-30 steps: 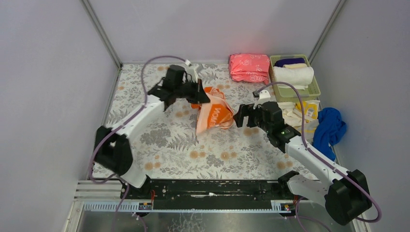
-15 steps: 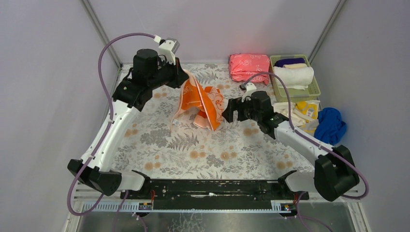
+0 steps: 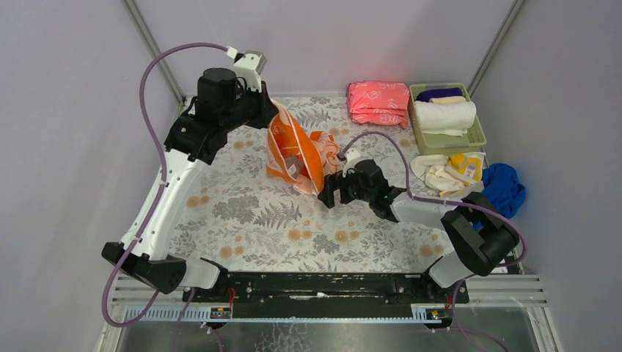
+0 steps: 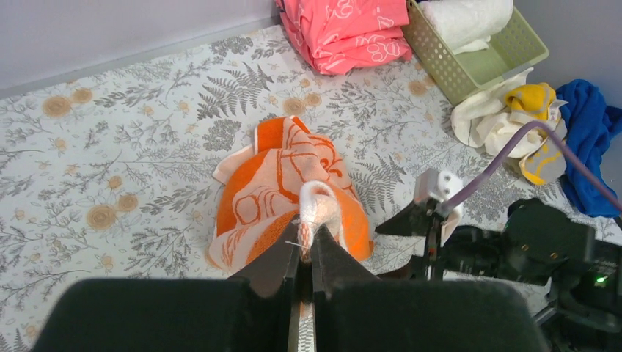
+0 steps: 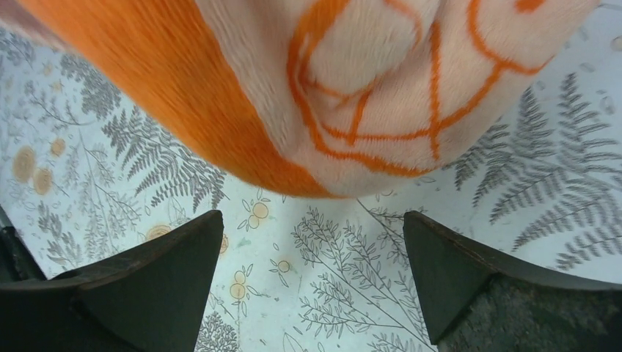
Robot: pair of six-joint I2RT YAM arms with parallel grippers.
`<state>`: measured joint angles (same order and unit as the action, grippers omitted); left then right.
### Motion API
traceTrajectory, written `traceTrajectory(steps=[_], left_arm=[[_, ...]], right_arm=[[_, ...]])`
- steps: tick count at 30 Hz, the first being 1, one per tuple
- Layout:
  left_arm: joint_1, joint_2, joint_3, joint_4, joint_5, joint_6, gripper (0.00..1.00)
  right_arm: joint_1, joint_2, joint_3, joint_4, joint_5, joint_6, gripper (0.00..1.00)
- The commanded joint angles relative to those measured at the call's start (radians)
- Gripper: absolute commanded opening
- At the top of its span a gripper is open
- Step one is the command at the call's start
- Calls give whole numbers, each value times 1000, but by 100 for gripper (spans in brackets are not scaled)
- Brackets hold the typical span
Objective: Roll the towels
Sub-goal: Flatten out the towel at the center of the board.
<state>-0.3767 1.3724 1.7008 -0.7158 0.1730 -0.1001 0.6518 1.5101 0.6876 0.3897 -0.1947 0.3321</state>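
- Two arms share the floral worktop [image 3: 242, 220] in the overhead view. The left end effector [image 3: 273, 117] holds the orange towel [image 3: 293, 150] up by one edge above the worktop's centre.
- Left wrist: its fingers are clamped tight on that edge.
- Right wrist: the right end effector [image 5: 312, 227] gapes wide, gripping nothing, just short of the hanging cloth.

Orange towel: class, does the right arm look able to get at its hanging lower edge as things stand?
Probably yes. The right gripper is open just short of the orange towel, which the left gripper holds up by a pinched fold; nothing lies between them.
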Motion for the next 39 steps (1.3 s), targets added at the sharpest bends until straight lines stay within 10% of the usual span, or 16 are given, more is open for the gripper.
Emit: traceTrajectory(steps=[1, 14, 25, 39], left_arm=[[-1, 3, 71, 2, -35, 21, 0], [-1, -13, 159, -21, -69, 32, 0], [86, -58, 71, 62, -195, 56, 0], [233, -35, 82, 339, -112, 93, 0]], right_arm=[[42, 56, -40, 234, 83, 9, 99], [87, 303, 0, 470, 331, 128, 92], [-38, 189, 96, 284, 412, -74, 2], [-241, -56, 636, -384, 429, -693, 2]])
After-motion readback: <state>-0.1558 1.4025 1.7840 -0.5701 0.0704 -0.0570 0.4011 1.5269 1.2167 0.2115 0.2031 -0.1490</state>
